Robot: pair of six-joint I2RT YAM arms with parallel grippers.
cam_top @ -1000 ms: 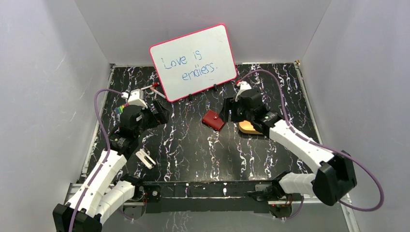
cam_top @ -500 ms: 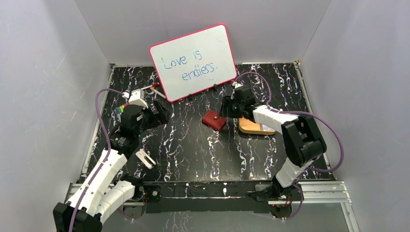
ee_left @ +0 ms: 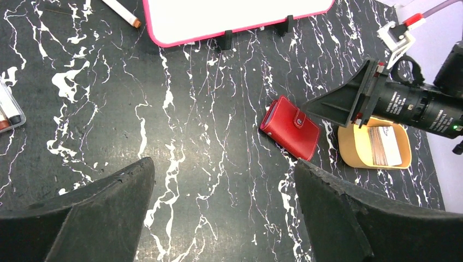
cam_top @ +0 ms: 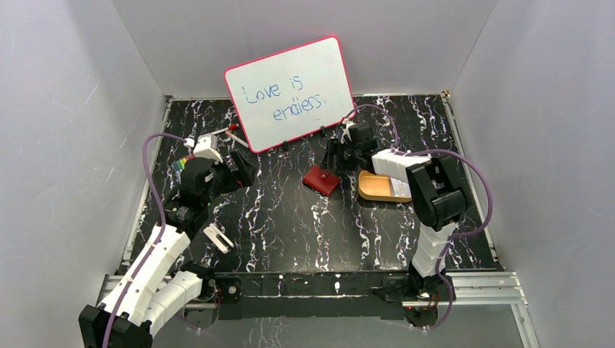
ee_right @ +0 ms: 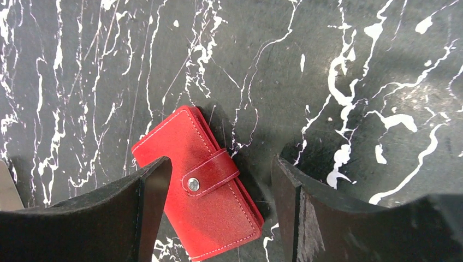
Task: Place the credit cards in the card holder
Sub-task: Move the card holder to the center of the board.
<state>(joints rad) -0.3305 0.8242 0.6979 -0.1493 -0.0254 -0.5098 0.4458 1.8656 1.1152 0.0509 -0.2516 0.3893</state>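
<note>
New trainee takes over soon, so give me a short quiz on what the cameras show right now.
1. Fill in: the right hand hovers over the ____.
2. True or false: the card holder lies open.
3. The credit cards lie: A in the orange tray; B inside the card holder; C in the right hand.
Key: 1 card holder; 2 false, its tab is snapped shut; 3 A.

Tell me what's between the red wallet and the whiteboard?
Nothing but bare black marbled table lies between the card holder and the whiteboard. The left wrist view shows it best.
</note>
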